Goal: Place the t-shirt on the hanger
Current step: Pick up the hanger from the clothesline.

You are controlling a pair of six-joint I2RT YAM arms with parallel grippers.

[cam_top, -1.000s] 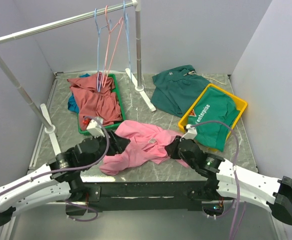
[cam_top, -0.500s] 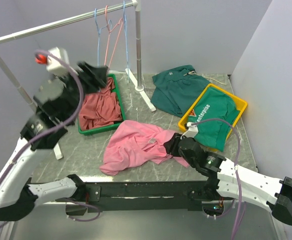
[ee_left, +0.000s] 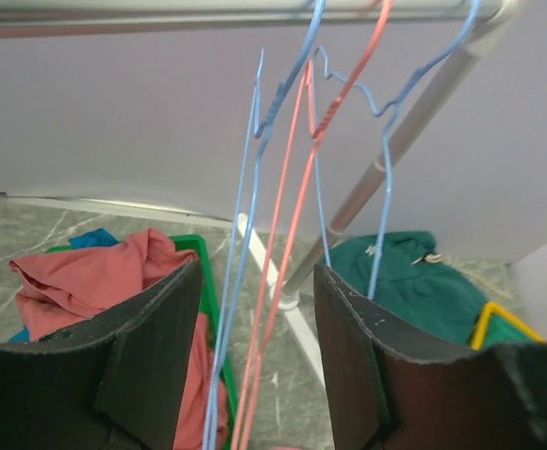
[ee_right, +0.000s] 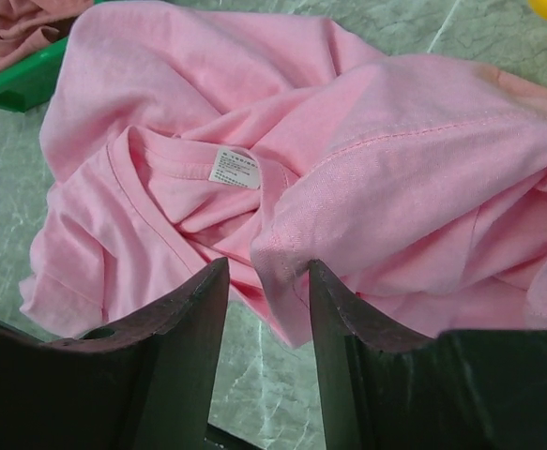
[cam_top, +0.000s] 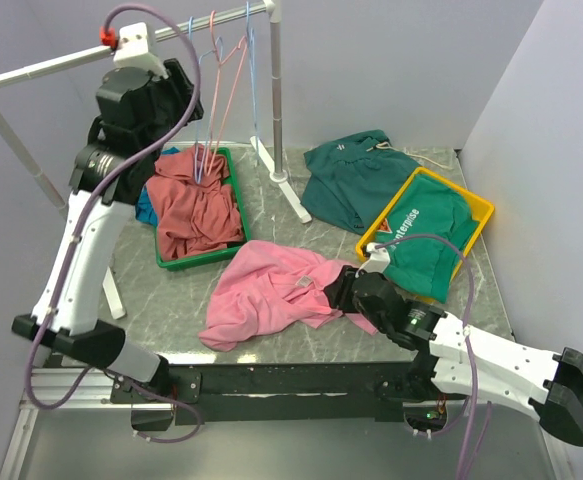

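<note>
left tool (ee_left: 254, 286) open facing hanger (ee_left: 273, 108); right tool (ee_right: 266, 279) open over t-shirt (ee_right: 423, 187).

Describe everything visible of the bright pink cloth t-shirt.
The bright pink cloth t-shirt lies crumpled on the grey marbled tabletop, close to the green tray. It is plain soft fabric with no print. Its collar faces up, showing a white label inside. The right gripper straddles one folded edge with open jaws.

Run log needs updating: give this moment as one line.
step: fetch hanger | left jaws: open, raised at hanger on rail | right jaws: open, low over t-shirt | t-shirt: crumpled on table
</note>
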